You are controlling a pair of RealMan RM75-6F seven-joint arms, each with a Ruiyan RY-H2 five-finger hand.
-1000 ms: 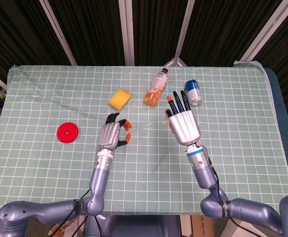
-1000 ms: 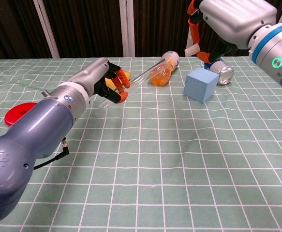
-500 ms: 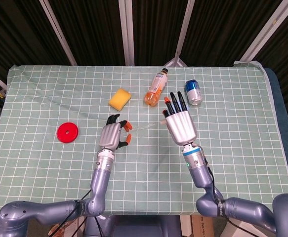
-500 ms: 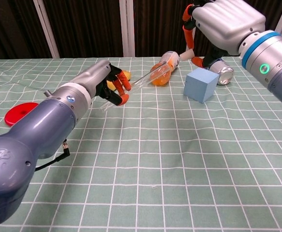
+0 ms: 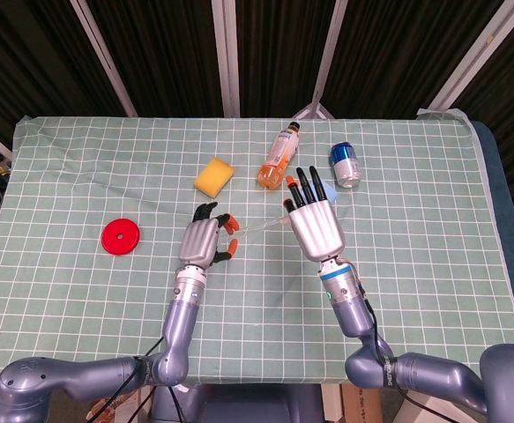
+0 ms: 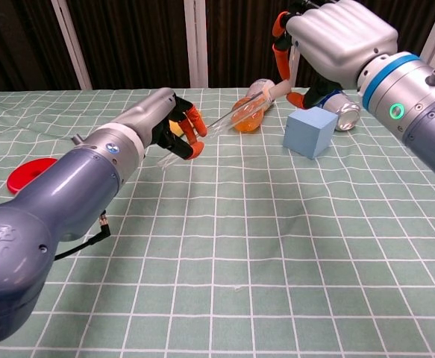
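Left hand (image 6: 174,128) grips a clear tube (image 6: 218,124), held tilted above the table (image 5: 433,229). Right hand (image 6: 329,41), thumb and finger pinching a stopper at tube's far end. Orange-drink bottle (image 5: 279,159), part full, lies w/ can (image 5: 346,165) nearby, blue cube (image 6: 311,130) just beside.

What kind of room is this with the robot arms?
Probably a robot test lab: a table under a green checked cloth, metal frame bars before dark curtains, and assorted practice items like a sponge and bottle.

You see a green, white-gridded worktop (image 5: 433,220), a yellow sponge (image 5: 214,176), a red disc (image 5: 120,236), a light-blue cube (image 6: 311,131) and an orange bottle (image 5: 279,159).
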